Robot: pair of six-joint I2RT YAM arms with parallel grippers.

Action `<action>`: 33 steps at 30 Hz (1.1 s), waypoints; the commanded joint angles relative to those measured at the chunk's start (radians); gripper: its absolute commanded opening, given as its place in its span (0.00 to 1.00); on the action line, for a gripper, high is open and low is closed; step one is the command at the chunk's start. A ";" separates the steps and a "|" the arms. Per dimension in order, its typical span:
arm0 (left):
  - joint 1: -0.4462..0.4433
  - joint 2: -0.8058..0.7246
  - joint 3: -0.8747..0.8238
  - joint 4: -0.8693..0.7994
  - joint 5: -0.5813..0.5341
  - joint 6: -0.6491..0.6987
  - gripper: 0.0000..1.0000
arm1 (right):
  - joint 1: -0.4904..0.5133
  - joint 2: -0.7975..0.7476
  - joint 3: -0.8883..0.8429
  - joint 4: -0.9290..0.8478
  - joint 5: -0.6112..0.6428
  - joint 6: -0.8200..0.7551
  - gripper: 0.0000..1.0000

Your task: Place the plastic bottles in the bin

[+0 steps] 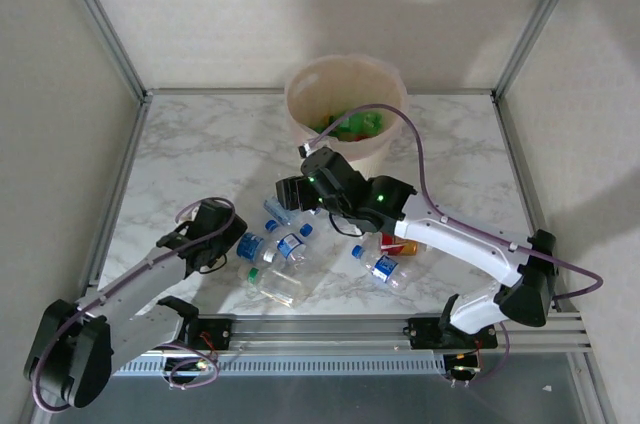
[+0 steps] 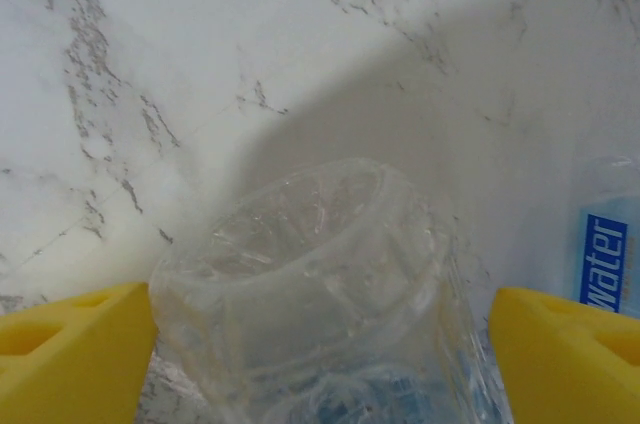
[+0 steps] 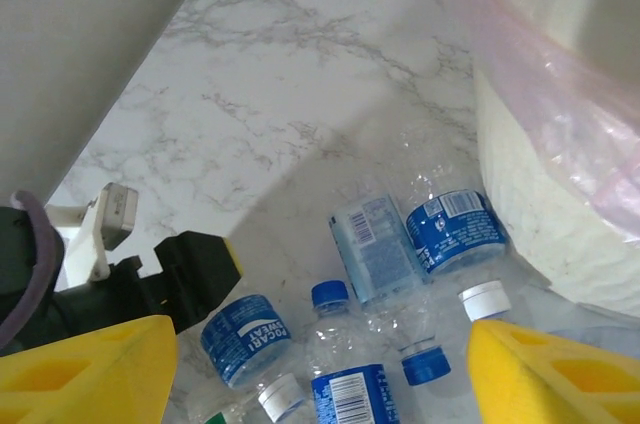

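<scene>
Several plastic bottles lie in a heap on the marble table, among them a blue-labelled one [image 1: 290, 247] and a larger clear one [image 1: 280, 284]. The cream bin [image 1: 300, 94] stands behind them with green bottles [image 1: 358, 124] inside. My left gripper [image 1: 238, 242] straddles the base of a clear bottle [image 2: 320, 274]; its left finger [image 2: 80, 354] touches the bottle and a sliver of gap shows at the right finger [image 2: 570, 354]. My right gripper [image 3: 320, 349] hovers open above the heap, over a blue-capped bottle [image 3: 345, 379] and a Pocari Sweat bottle [image 3: 245, 336], with nothing between its fingers.
The bin's wall and pinkish liner [image 3: 540, 94] rise close on the right of the right wrist view. More bottles [image 1: 385, 269] and a red-labelled one [image 1: 400, 244] lie under the right forearm. A bottle labelled "water" [image 2: 605, 264] lies right of the left gripper. Frame posts and walls enclose the table.
</scene>
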 commanded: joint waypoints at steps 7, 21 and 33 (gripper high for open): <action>-0.007 0.027 -0.016 0.047 -0.022 0.000 0.71 | 0.018 0.006 -0.046 0.048 -0.024 0.035 0.76; 0.004 -0.049 0.014 0.088 -0.011 -0.011 0.64 | 0.033 0.010 -0.051 0.061 -0.059 0.040 0.75; 0.045 -0.140 0.235 0.103 0.099 0.040 0.63 | 0.034 0.007 -0.024 0.122 -0.188 0.022 0.82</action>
